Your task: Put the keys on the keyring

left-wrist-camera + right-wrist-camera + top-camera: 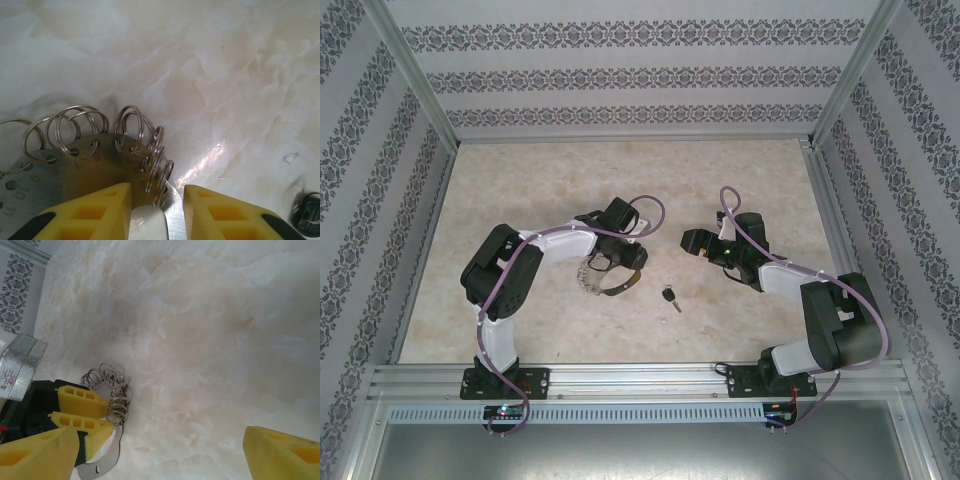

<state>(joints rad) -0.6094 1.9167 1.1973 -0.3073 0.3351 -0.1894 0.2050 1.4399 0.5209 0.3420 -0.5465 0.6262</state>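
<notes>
The keyring [590, 276] is a flat silvery hoop with numbered holes and a fringe of small wire rings, lying left of the table's centre. My left gripper [617, 264] is low over its right side. In the left wrist view the yellow fingers [102, 210] stand part open over the hoop's band [192, 212], not shut on it, with no wire ring gripped between them. The right wrist view shows those same fingers apart at the keyring [111, 390]. The key [670, 297], black-headed with a short blade, lies loose on the table; its head [309, 220] shows nearby. My right gripper [698, 241] hovers open and holds nothing.
The marbled tabletop [620, 180] is boxed in by patterned walls and aluminium rails [640, 375] along the front. A tiny scrap [291, 157] lies on the table right of the hoop. Bare table lies between the two grippers and behind them.
</notes>
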